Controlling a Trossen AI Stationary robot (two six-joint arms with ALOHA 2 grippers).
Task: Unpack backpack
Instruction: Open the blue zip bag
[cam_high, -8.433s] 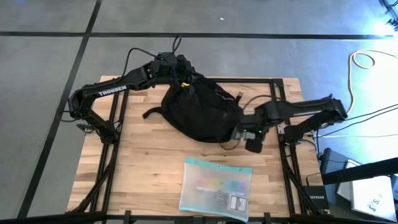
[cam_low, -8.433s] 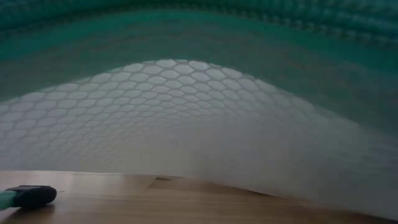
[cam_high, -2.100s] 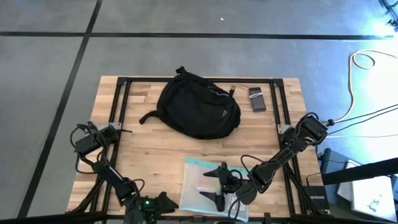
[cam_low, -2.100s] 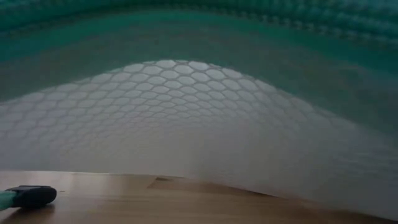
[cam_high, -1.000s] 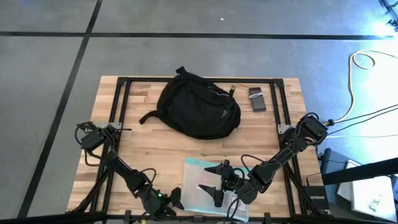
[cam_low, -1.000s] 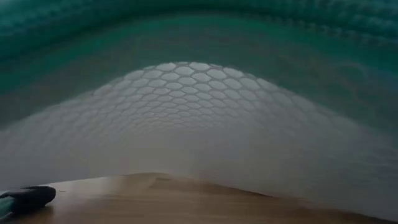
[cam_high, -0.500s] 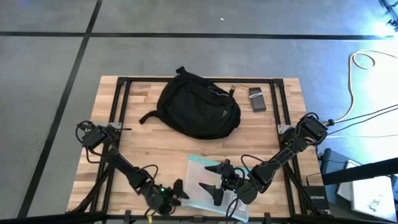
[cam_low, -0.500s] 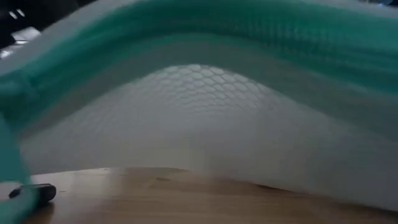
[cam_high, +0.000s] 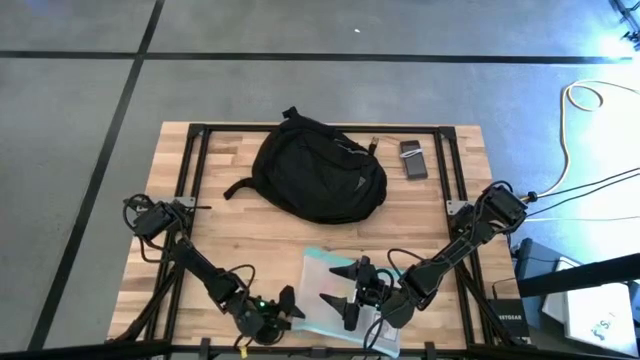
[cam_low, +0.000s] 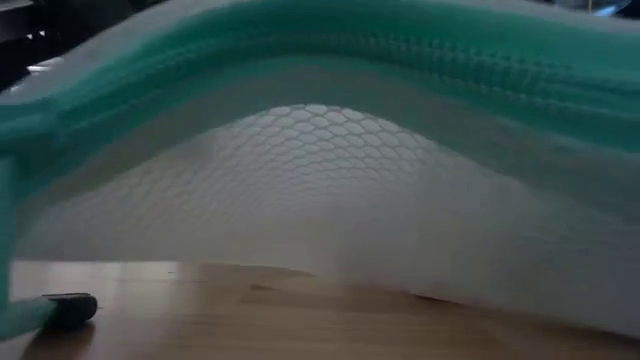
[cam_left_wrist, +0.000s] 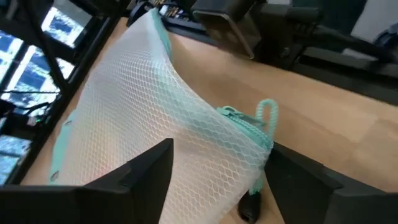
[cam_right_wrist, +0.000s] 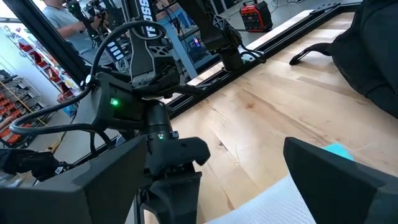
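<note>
The black backpack (cam_high: 320, 178) lies on its back at the far middle of the table, and no gripper touches it. It also shows in the right wrist view (cam_right_wrist: 379, 43). A translucent mesh zip pouch (cam_high: 335, 298) with teal edging lies near the front edge and fills the low view (cam_low: 330, 200). My left gripper (cam_high: 293, 306) is at the pouch's near left corner, which sits between its fingers (cam_left_wrist: 217, 180). My right gripper (cam_high: 350, 290) hovers open above the pouch's middle (cam_right_wrist: 214, 186). My left gripper has the pouch's near left corner, at the zip's end (cam_left_wrist: 258, 140), between its two fingers. It comes slanting down from the table's left. The mesh fills the gap from one finger (cam_left_wrist: 149, 174) to the other. The corner stands raised; the black zip pull (cam_left_wrist: 249, 208) hangs beneath.
A small dark flat object (cam_high: 413, 160) lies at the far right beside the backpack. Black frame rails (cam_high: 195, 170) run along both table sides. The wood between the backpack and the pouch is bare. A person and shelves show beyond the table in the right wrist view.
My left gripper has come down from above the backpack to the near edge and reached the pouch's left corner. The pouch's left edge has been shoved a little to the right, and its near edge has come lower in the low view. My right arm has moved from the backpack's right side to above the pouch.
</note>
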